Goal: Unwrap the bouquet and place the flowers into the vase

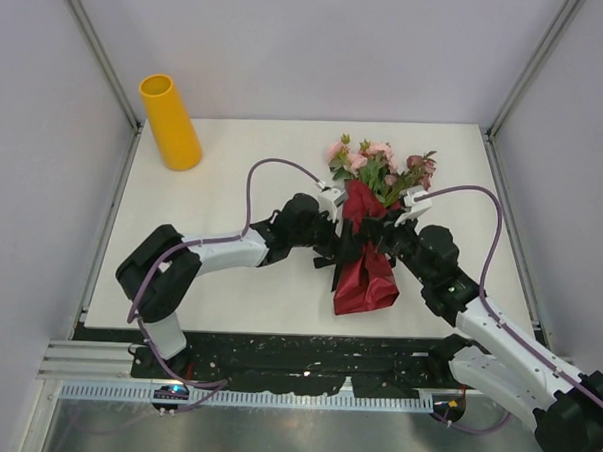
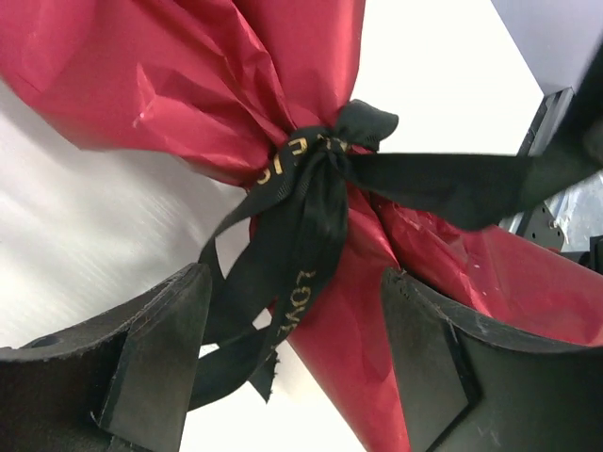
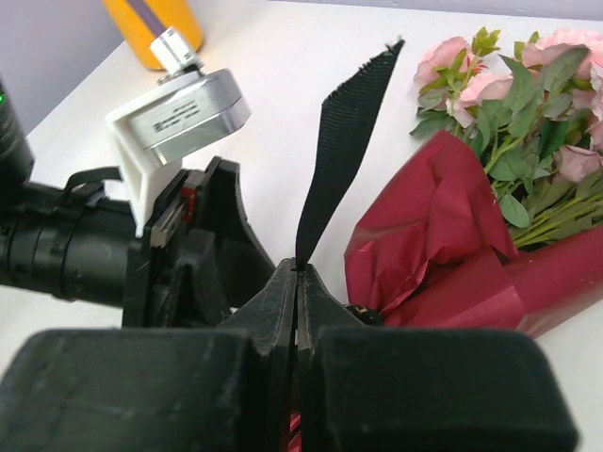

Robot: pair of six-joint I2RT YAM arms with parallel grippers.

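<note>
The bouquet point(image 1: 365, 274) lies mid-table, its dark red paper point(image 2: 188, 75) tied by a black ribbon knot point(image 2: 320, 151). The pink flowers point(image 1: 379, 161) point to the far side. My left gripper point(image 2: 294, 282) is open, its fingers either side of the ribbon tails and the paper's narrow end below the knot, gripping nothing. My right gripper point(image 3: 297, 268) is shut on one end of the black ribbon point(image 3: 344, 141), which stands up from the pinched fingertips. Both grippers meet at the bouquet's waist point(image 1: 361, 229). The yellow-orange vase point(image 1: 169, 121) stands upright at the far left corner, away from both arms.
The left arm's white wrist camera housing point(image 3: 179, 113) sits close to my right fingers. Grey walls enclose the white table point(image 1: 229, 283) on three sides. A black strip point(image 1: 276, 350) runs along the near edge.
</note>
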